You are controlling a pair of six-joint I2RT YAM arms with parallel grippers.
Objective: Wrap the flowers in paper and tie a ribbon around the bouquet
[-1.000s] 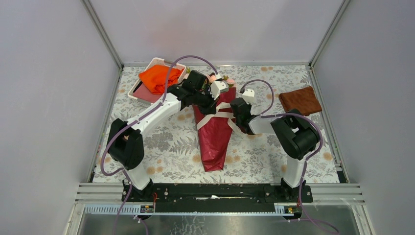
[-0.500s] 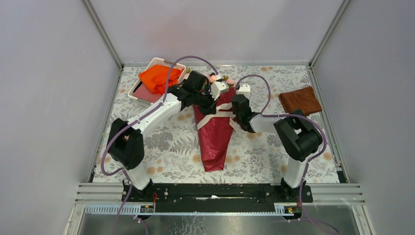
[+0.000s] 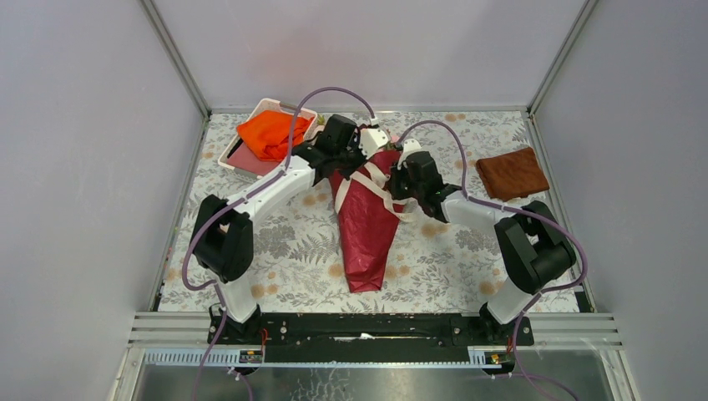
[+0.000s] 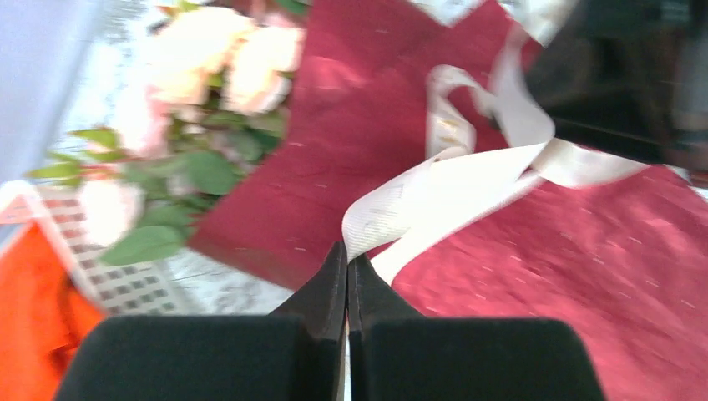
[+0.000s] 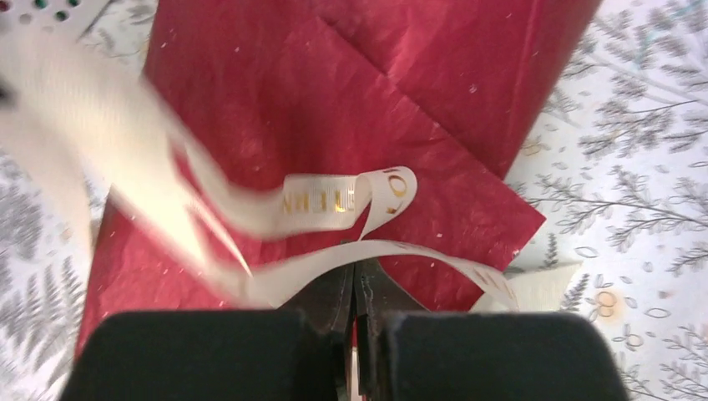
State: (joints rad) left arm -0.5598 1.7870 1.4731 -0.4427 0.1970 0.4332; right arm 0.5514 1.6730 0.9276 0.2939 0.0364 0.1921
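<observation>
The bouquet lies mid-table as a dark red paper [image 3: 366,230] cone with its point toward me. The cream ribbon [image 3: 381,189] crosses its upper part. Pale pink flowers [image 4: 225,58] with green leaves stick out of the cone's far end in the left wrist view; from above my left arm mostly covers them. My left gripper [image 4: 347,253] is shut on a loop of ribbon [image 4: 451,180] over the paper [image 4: 584,267]. My right gripper [image 5: 356,269] is shut on another ribbon [image 5: 334,200] strand above the paper [image 5: 275,109]. From above, the left gripper [image 3: 365,161] and right gripper [image 3: 394,179] stand close together over the cone's wide end.
A white tray [image 3: 228,155] holding an orange cloth [image 3: 269,134] sits at the far left, beside my left arm. A folded brown cloth [image 3: 512,171] lies at the far right. Grey walls close in the floral-patterned table on three sides.
My right gripper has moved up and slightly left, closing on the ribbon. The left gripper shifted slightly farther back, still holding its loop.
</observation>
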